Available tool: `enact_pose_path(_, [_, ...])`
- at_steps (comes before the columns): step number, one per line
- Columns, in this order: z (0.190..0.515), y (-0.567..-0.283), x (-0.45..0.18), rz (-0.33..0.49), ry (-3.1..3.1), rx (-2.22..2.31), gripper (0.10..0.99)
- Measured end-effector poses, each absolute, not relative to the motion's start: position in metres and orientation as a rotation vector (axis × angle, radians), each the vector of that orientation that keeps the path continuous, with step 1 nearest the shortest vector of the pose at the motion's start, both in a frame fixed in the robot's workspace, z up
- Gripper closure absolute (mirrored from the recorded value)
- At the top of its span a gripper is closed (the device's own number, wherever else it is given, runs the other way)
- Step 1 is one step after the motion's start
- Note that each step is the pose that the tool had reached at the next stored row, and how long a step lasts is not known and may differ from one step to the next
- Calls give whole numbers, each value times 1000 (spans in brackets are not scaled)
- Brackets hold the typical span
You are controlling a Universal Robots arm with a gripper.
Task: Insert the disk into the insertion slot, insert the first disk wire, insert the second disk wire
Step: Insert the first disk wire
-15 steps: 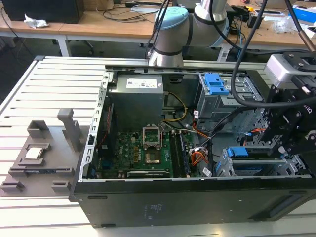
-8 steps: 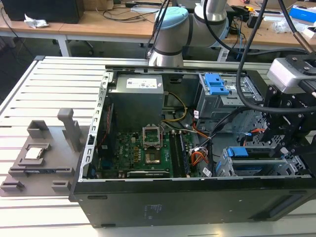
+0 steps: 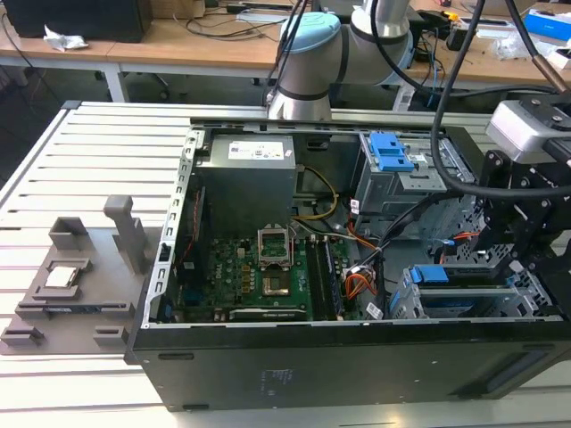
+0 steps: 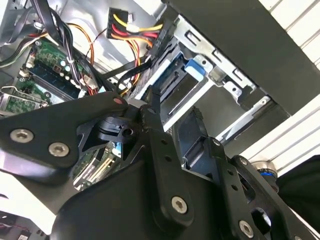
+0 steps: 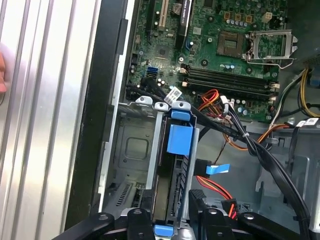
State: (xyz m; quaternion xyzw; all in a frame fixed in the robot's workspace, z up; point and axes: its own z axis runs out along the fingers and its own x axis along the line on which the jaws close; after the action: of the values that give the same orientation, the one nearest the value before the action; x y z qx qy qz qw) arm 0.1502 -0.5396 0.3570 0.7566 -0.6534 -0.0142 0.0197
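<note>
Your black tool (image 5: 170,222) is down in a corner of the open black tower case (image 3: 268,374), right at the end of the flat silver disk in its bright blue plastic carrier (image 5: 172,185). I can't tell from either wrist view whether it's clamped on the disk or free.

The disk sits inside the low perforated sheet-metal insertion slot (image 5: 131,150), with its blue tab end toward the green motherboard (image 5: 225,55). A flat black data cable (image 5: 216,189) and a bundle of orange, red, yellow and black wires (image 5: 215,97) lie just beside the disk. I can't tell if any of them is plugged in.

In the exterior view the slot is at the case's near corner on that view's right, and the taller grey cage with a blue latch (image 3: 393,156) is behind it.

The case rests on a slatted aluminium worktop (image 3: 89,160). To the exterior view's left of the case is a grey plastic fixture (image 3: 98,303) carrying a square silver chip (image 3: 61,276). The arm with pale blue joint caps (image 3: 308,40) rises behind the case. Further back are wooden worktops (image 3: 178,45) strewn with cables, over a grey floor.
</note>
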Motion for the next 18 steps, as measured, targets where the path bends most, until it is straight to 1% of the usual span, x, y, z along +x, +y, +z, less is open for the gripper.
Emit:
enact_pose_path(11, [357, -530, 165, -44, -2017, 2356, 667])
enact_pose_path(18, [357, -515, 174, -42, -1999, 2370, 667])
